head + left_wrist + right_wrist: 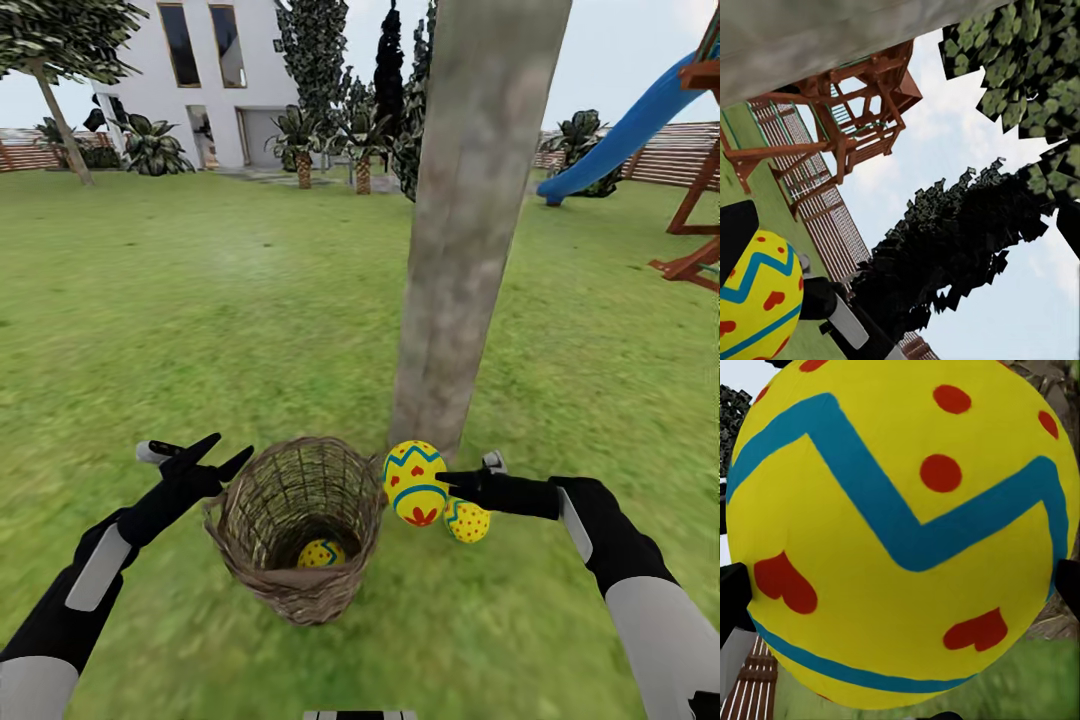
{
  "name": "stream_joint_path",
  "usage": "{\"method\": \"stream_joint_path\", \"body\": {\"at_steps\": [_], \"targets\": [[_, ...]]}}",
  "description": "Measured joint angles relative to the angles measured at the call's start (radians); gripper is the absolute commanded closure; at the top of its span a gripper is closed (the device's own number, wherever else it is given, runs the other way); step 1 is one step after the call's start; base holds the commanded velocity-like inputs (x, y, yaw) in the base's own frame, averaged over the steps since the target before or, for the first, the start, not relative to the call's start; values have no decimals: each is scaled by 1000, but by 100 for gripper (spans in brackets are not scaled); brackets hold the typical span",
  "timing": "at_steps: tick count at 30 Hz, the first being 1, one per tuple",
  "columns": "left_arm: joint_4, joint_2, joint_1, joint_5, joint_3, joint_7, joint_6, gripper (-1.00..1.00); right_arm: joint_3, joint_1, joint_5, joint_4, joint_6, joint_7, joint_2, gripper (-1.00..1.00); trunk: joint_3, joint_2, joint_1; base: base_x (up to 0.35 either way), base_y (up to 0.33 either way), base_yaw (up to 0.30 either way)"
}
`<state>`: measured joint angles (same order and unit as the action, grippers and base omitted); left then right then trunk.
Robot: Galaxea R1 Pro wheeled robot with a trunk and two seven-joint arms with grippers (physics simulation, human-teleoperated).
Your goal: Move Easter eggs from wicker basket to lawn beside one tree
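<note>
The wicker basket stands on the lawn just in front of the thick grey-beige tree. One Easter egg lies at the basket's bottom. My right gripper is shut on a second egg, held in the air beside the basket's rim near the trunk's foot. This held egg looms large in the right wrist view and also appears as an egg in the left wrist view. A third egg rests on the grass under my right hand. My left gripper hangs open at the basket's other side.
A wooden playset with a blue slide stands to the right. The white house, palms and dark columnar trees lie far ahead, with a slatted fence behind. Open grass spreads on the left.
</note>
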<state>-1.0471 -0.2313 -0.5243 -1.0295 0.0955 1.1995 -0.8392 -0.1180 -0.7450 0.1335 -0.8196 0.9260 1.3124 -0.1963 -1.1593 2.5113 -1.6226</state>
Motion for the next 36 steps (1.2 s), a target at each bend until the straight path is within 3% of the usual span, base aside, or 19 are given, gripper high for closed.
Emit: {"method": "stream_joint_path", "body": {"at_steps": [9,14,19,23,25,31,34,36], "targets": [[0,7,0,1,-4,-1,0,-100,-1,0,0,3,0,-9,0,100,0,0,0,-127,-285,-3],[0,9,0,1,-22,-2,28,-100,-61,0,-6,6,1,-13,-1,100,0,0,0,-7,-338,36],[0,12,0,3,-24,-3,34,-100,-68,0,-11,1,0,-55,0,100,0,0,0,0,-346,263],[-1,26,0,67,-32,-6,34,-100,-69,0,-13,-1,-1,-85,4,100,0,0,0,0,-346,293],[-1,39,0,76,-33,-6,35,-100,-69,0,-13,-1,-4,-103,5,100,0,0,0,0,-346,294],[-1,43,0,79,-35,-6,36,-100,-69,0,-17,-6,-33,-216,7,100,0,0,0,0,-346,294],[-1,44,0,79,-35,-6,36,-100,-71,-1,-21,-8,-72,-355,-5,100,0,0,0,0,-346,294],[-1,44,0,79,-35,-6,36,-100,-69,-3,-24,-8,-107,-493,-8,100,0,0,0,0,-346,294]]}}
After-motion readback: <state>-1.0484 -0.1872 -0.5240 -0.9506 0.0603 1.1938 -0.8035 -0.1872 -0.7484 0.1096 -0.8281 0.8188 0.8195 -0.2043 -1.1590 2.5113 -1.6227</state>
